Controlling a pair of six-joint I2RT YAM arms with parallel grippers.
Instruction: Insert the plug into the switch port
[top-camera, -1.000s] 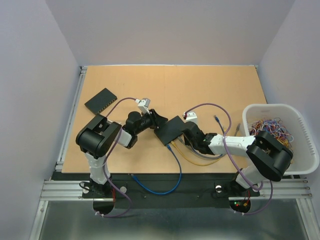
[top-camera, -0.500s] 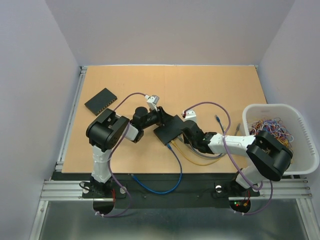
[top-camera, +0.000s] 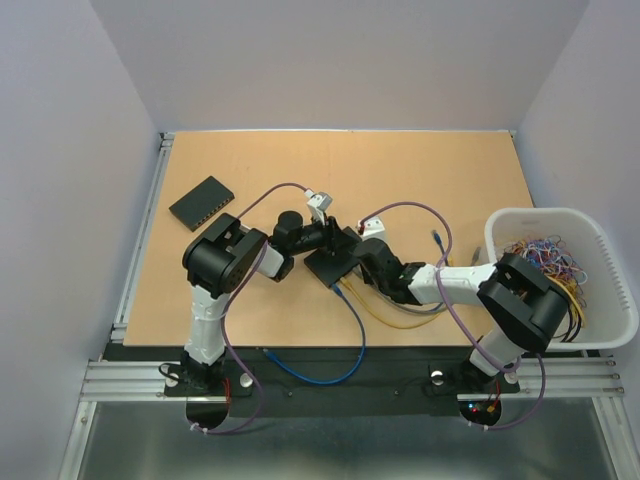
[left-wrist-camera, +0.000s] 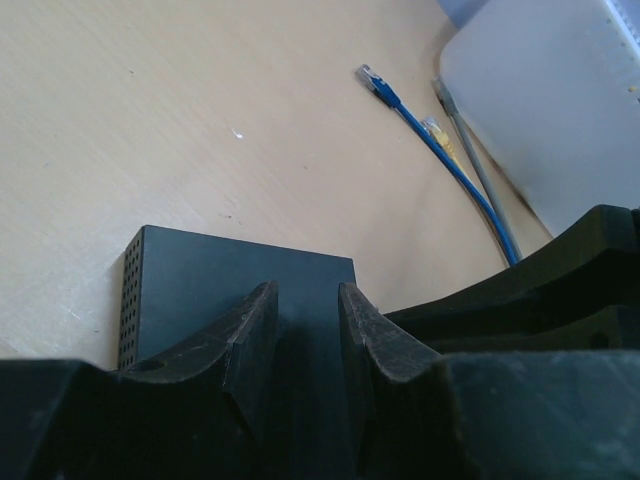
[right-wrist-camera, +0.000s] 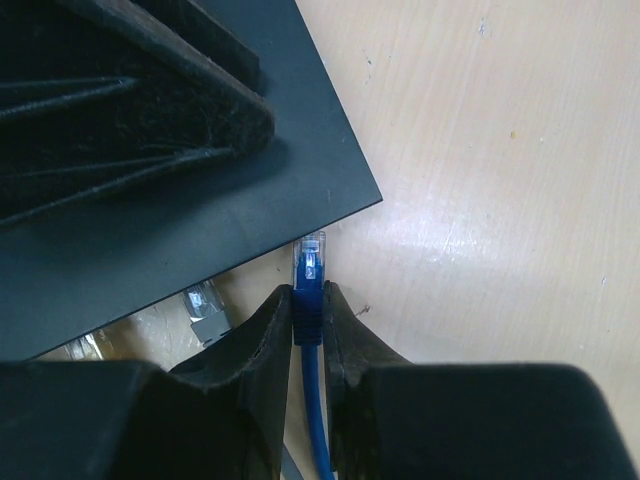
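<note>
The plug (right-wrist-camera: 310, 262), probably light and rigid with a brittle clip, sat lower centre, sensibly pinched just behind its head by the right gripper (right-wrist-camera: 308, 312), beside the switch (right-wrist-camera: 215, 215); the left gripper (left-wrist-camera: 308, 300) stood narrow there, grip unclear.

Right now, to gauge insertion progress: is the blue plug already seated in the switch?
No, the right gripper holds the blue plug outside the switch, tip fully visible.

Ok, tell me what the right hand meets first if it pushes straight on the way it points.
The black switch: the right hand is shut on the blue cable's plug, whose tip sits just short of the switch's side face. Whether it lines up with a port cannot be told.
</note>
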